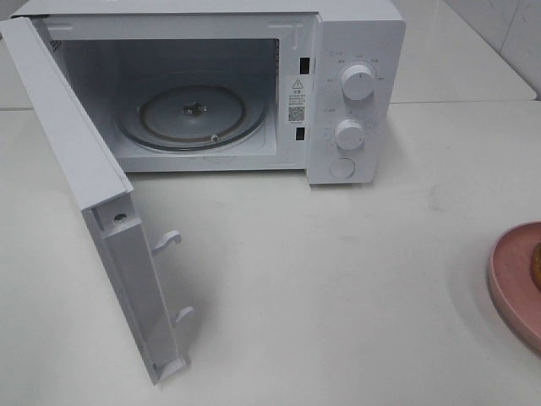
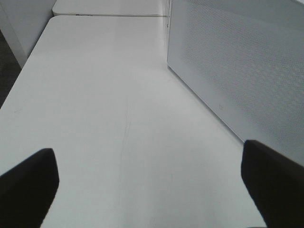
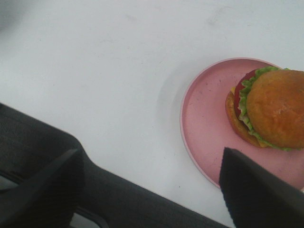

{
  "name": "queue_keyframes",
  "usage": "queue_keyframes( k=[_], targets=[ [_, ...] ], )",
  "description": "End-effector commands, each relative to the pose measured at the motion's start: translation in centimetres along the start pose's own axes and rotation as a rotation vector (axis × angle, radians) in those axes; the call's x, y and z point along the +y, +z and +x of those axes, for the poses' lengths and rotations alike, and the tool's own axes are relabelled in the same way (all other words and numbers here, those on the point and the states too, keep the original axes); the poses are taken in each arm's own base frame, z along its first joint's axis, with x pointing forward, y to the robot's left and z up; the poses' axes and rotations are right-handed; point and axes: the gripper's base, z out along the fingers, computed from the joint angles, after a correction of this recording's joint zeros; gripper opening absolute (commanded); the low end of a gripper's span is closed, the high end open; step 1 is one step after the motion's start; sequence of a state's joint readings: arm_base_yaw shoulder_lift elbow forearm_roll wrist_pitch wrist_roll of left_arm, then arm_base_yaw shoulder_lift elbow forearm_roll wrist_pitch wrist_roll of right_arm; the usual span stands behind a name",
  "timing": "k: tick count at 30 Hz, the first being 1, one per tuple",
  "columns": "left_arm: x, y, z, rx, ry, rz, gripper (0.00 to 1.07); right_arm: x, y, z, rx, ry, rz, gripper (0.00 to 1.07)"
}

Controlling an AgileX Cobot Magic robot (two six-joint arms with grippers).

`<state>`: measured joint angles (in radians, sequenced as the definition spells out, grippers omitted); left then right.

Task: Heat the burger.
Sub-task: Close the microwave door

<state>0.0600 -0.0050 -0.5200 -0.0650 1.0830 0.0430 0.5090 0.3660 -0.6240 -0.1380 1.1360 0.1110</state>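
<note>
**A:** The microwave (image 1: 211, 85) is sitting at the back of the white table (image 1: 338, 279) with its door (image 1: 93, 203) swinging wide, and the glass turntable (image 1: 193, 116) inside is lying bare. Where is the burger?

**B:** The burger (image 3: 268, 108) is sitting on the pink plate (image 3: 209, 128), off toward the plate's far side in the right wrist view. In the high view the plate's rim (image 1: 511, 283) is only peeking in at the right edge of the table, well apart from the microwave.

**A:** And the right gripper (image 3: 156, 190)?

**B:** It is hovering above the table just beside the plate, jaws standing wide apart and gripping nothing. One dark fingertip (image 3: 256, 190) is overlapping the plate's near edge in that picture; whether it is touching, I cannot tell.

**A:** The left gripper (image 2: 152, 185)?

**B:** It is also standing wide open with nothing between its fingers (image 2: 28, 185). It is hanging over bare table beside the perforated outer face of the microwave door (image 2: 237, 71).

**A:** Neither arm is showing in the high view.
</note>
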Motion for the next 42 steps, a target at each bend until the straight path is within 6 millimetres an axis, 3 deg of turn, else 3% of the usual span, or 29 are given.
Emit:
queue_keyframes(
  k=[1,8,19,42],
  targets=[
    [-0.1,-0.2,0.1,-0.029,-0.002,0.005,0.98,-0.2,-0.3,0.9,-0.059,0.009,0.020,0.76],
    [-0.1,-0.2,0.1,-0.029,-0.002,0.005,0.98,0.0,-0.7,3.6,-0.183,0.094,0.077,0.76],
    [-0.1,-0.2,0.1,-0.029,-0.002,0.005,0.98,0.4,-1.6,5.2,-0.388,0.185,0.181,0.76],
    [-0.1,0.0,0.0,-0.015,-0.003,0.006,0.98,0.5,-1.4,5.1,-0.386,0.205,0.198,0.75]
  ],
)
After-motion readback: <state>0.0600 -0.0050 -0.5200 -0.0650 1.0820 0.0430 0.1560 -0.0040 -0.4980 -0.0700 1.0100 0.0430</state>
